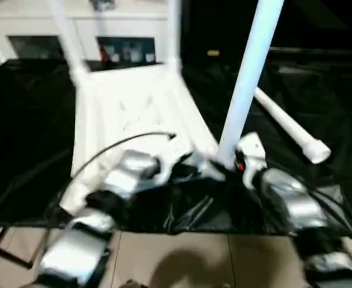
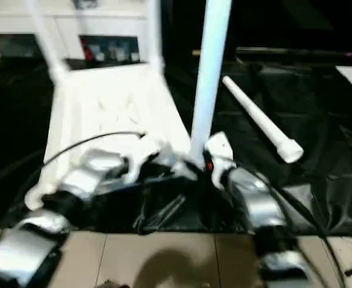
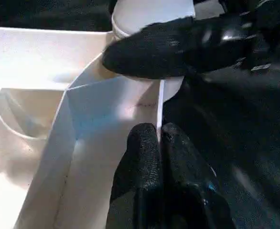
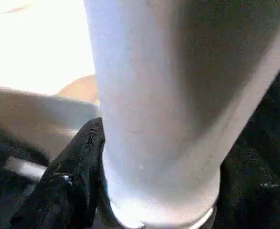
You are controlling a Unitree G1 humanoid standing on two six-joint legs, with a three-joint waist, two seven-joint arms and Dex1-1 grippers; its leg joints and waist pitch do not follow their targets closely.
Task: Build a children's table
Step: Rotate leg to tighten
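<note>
**Leg standing at the near corner of the upturned table**

The white plastic table top (image 1: 134,108) is lying upside down on black sheeting (image 1: 32,138). The left hand (image 3: 160,143) is pinching its thin edge rib. The right hand (image 4: 82,167) is clasping a smooth upright leg (image 1: 248,78) at the near corner socket. Another tapered leg (image 1: 290,129) is lying loose nearby.

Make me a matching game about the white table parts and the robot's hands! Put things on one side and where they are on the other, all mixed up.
Things:
1. tabletop
2. upright leg
3. loose leg
4. left gripper

States:
A. lying flat on the black sheet, apart from the tabletop
B. pinching a thin rib at the tabletop's near corner
C. upside down, ribbed side up
D. standing at the near right corner, held low down by the right gripper

Pairs: 1-C, 2-D, 3-A, 4-B
</note>
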